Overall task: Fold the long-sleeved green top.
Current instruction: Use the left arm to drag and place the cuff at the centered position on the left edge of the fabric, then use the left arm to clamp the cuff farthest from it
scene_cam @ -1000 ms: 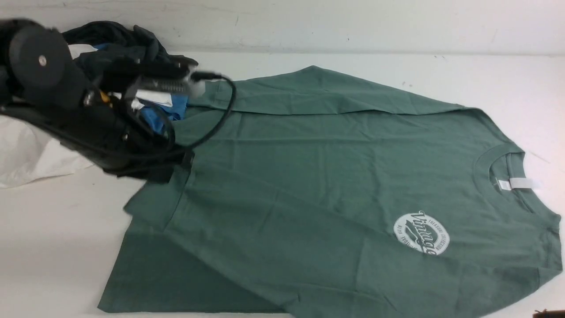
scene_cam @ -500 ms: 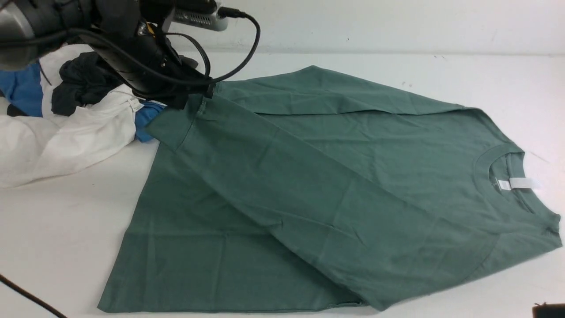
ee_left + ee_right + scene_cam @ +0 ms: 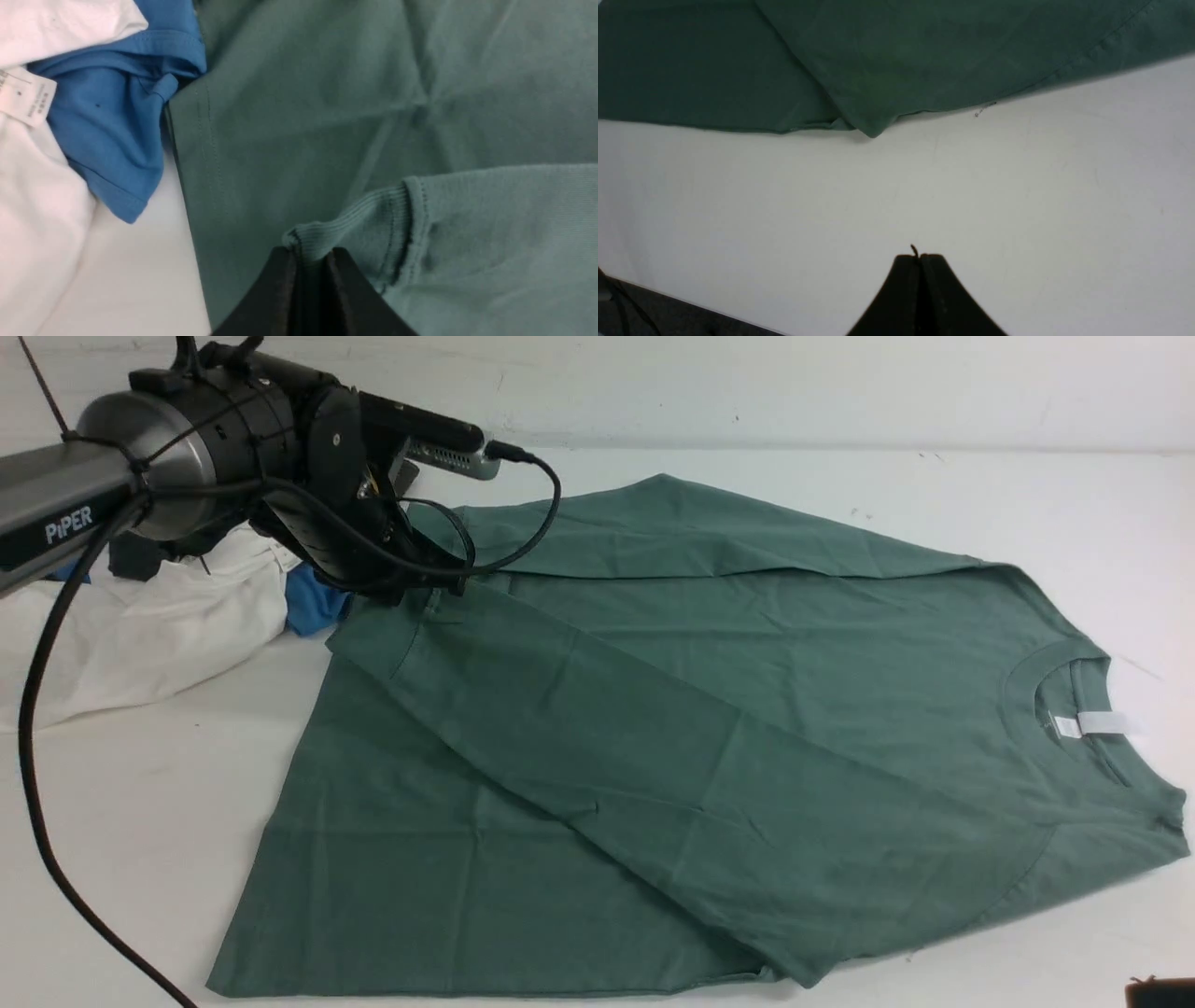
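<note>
The green long-sleeved top (image 3: 709, 644) lies spread on the white table, with its neck and white tag (image 3: 1106, 723) to the right. One sleeve (image 3: 653, 756) runs diagonally over the chest and hides the logo. My left gripper (image 3: 411, 583) is at the far left of the top, shut on that sleeve's ribbed cuff (image 3: 345, 219); the cuff is pinched between the fingers of the left gripper (image 3: 312, 254). My right gripper (image 3: 919, 256) is shut and holds nothing. It hovers over bare table, apart from the top's near folded corner (image 3: 871, 126).
A pile of other clothes sits at the far left: a white garment (image 3: 140, 635), a bright blue one (image 3: 313, 602) touching the top's hem, and a dark one (image 3: 140, 555). A black cable (image 3: 37, 784) hangs from the left arm. The table's edge (image 3: 668, 298) is near the right gripper.
The left gripper carried the cuff from the near left side away to the far left, drawing the sleeve over the chest and covering the logo. The right gripper stayed shut.
</note>
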